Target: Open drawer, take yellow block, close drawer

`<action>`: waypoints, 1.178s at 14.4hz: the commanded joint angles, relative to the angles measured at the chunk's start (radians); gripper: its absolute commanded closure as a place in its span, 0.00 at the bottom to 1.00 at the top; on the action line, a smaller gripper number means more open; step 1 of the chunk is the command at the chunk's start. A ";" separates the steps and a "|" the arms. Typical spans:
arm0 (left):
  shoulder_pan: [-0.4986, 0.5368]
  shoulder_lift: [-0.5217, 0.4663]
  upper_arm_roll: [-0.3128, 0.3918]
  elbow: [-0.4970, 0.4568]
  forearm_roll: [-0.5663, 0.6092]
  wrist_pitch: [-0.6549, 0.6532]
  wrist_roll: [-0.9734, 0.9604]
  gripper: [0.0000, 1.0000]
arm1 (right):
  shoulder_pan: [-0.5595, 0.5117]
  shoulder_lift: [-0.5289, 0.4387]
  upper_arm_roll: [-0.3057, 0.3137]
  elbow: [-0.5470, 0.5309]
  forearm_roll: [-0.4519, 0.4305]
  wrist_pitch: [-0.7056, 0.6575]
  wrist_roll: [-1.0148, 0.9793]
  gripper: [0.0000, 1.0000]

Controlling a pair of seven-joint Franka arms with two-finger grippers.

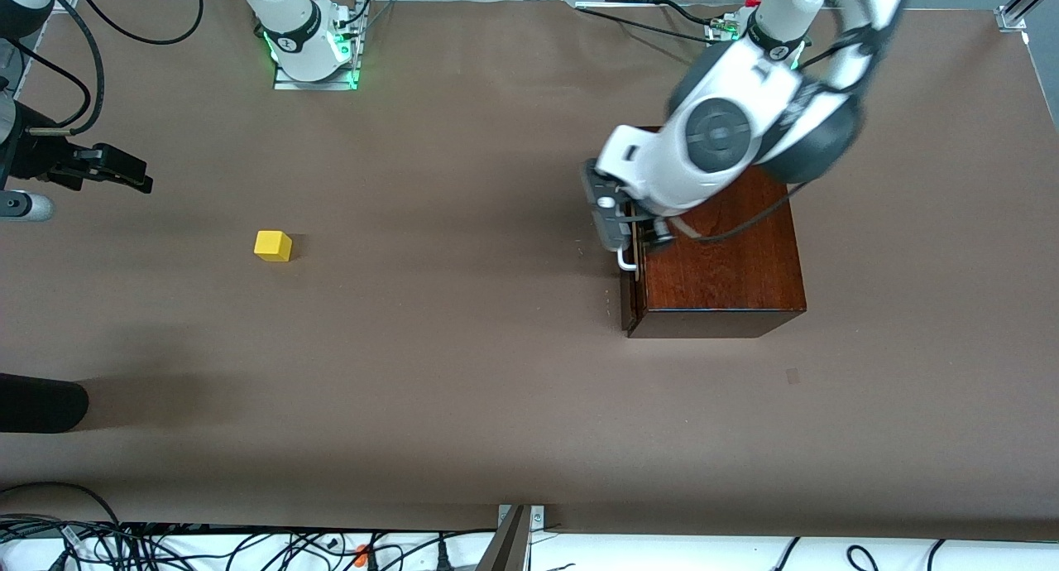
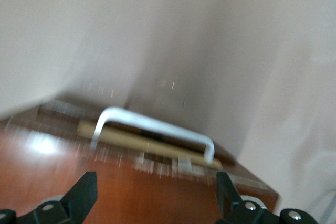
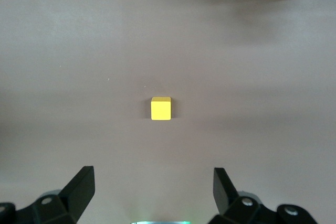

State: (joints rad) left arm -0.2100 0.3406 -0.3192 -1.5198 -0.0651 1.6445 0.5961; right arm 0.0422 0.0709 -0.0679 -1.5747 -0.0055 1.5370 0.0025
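White handle (image 2: 155,129) of the drawer (image 1: 629,294) lies crosswise just past the left gripper (image 2: 155,198), jaws apart. Right gripper (image 3: 152,192), jaws apart, waits above the yellow block (image 3: 161,108).

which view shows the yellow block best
The right wrist view: the yellow block sits centred and unobstructed on the bare table, ahead of the open right gripper. The front view shows it small, toward the right arm's end. The left wrist view shows only the drawer handle, no block.
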 commanded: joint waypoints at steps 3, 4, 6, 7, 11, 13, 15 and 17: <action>0.121 -0.040 0.003 0.156 0.082 -0.279 -0.260 0.00 | -0.016 0.012 0.016 0.027 0.002 -0.009 0.011 0.00; 0.138 -0.048 0.005 0.171 0.118 -0.299 -0.265 0.00 | -0.016 0.012 0.014 0.028 0.002 -0.009 0.011 0.00; 0.179 -0.075 0.015 0.181 0.145 -0.304 -0.275 0.00 | -0.016 0.012 0.014 0.028 0.002 -0.009 0.011 0.00; 0.184 -0.104 0.052 0.176 0.143 -0.302 -0.300 0.00 | -0.016 0.012 0.016 0.027 0.002 -0.009 0.011 0.00; 0.169 -0.227 0.221 0.074 0.105 -0.215 -0.540 0.00 | -0.016 0.012 0.014 0.027 0.002 -0.009 0.011 0.00; 0.167 -0.328 0.255 -0.073 0.102 -0.042 -0.634 0.00 | -0.016 0.012 0.014 0.027 0.002 -0.009 0.011 0.00; 0.143 -0.389 0.305 -0.172 0.088 0.035 -0.633 0.00 | -0.016 0.012 0.014 0.027 0.002 -0.009 0.011 0.00; 0.132 -0.388 0.321 -0.175 0.087 0.047 -0.644 0.00 | -0.016 0.014 0.014 0.027 0.002 -0.009 0.011 0.00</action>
State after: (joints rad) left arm -0.0483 0.0073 -0.0287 -1.6109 0.0400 1.6405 -0.0191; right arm 0.0418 0.0711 -0.0677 -1.5744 -0.0055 1.5373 0.0026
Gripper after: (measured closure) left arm 0.000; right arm 0.000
